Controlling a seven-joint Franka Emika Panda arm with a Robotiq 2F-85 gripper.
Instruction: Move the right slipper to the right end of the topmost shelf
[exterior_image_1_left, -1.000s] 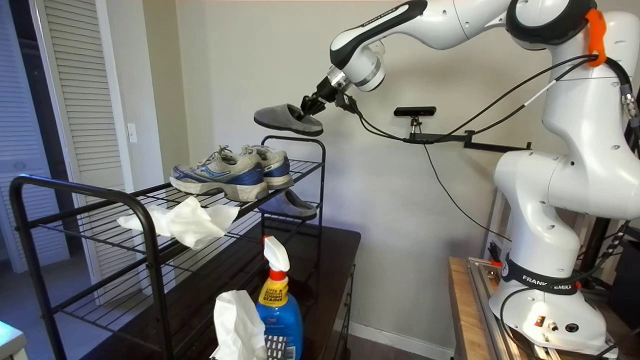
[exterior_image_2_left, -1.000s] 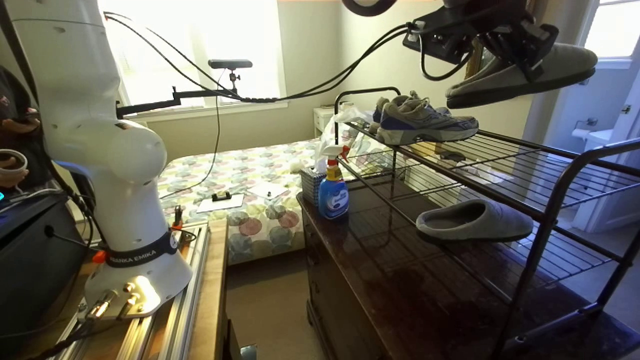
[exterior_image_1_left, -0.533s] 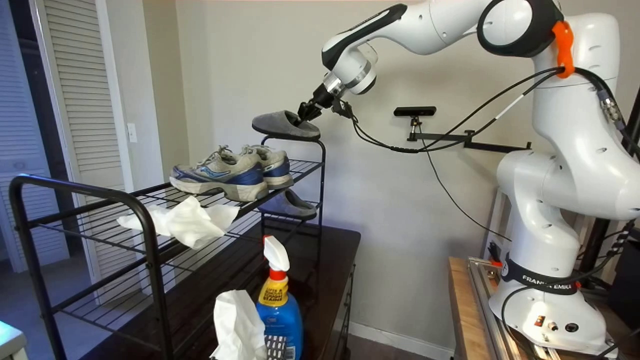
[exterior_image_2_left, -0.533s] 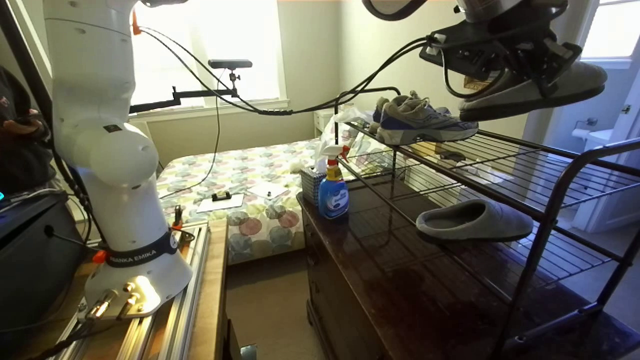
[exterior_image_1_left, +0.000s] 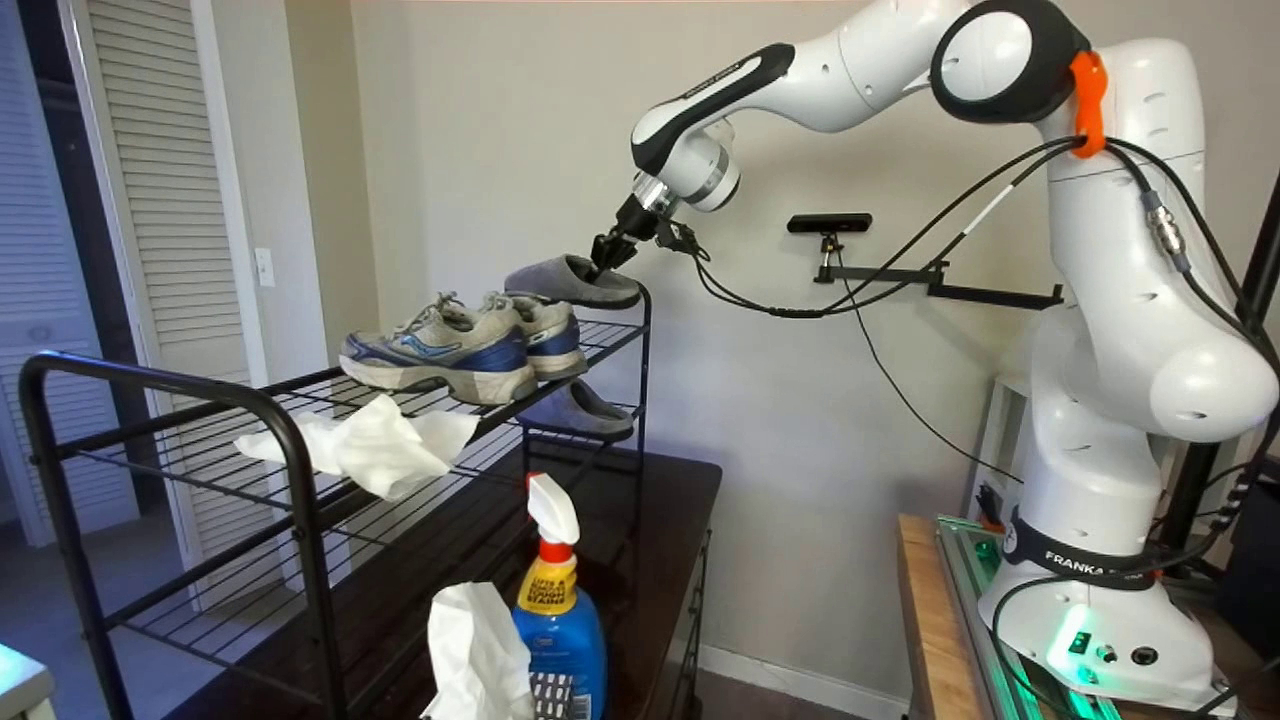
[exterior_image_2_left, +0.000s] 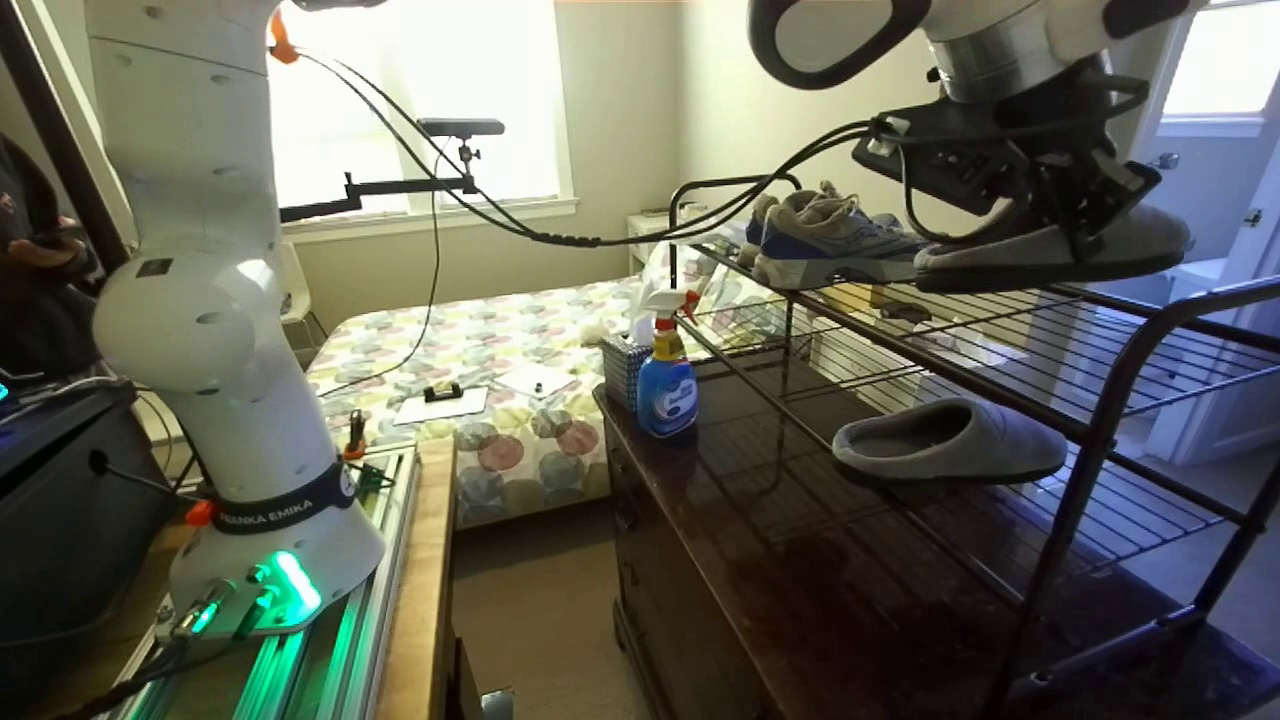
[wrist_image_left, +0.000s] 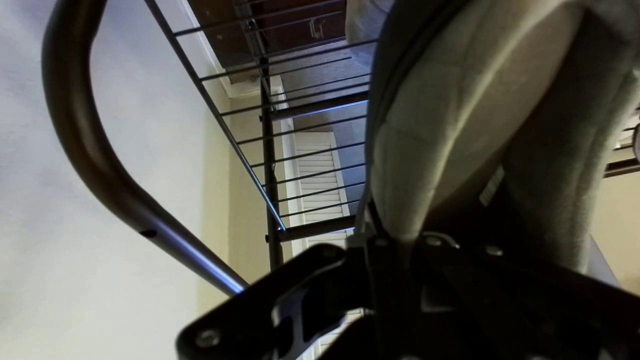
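A dark wooden counter (exterior_image_1_left: 680, 490) is backed by a pale wall (exterior_image_1_left: 780, 400) in an exterior view; over the far end of the black-wired topmost shelf (exterior_image_1_left: 615, 348), a dark-soled grey slipper (exterior_image_1_left: 545, 280) is held by the black pincer (exterior_image_1_left: 598, 266). In an exterior view, a matching grey slipper (exterior_image_2_left: 985, 445) is shown on a lower wire tier (exterior_image_2_left: 940, 537). In the wrist view, the held slipper's side is pinched; shelf contact cannot be told.
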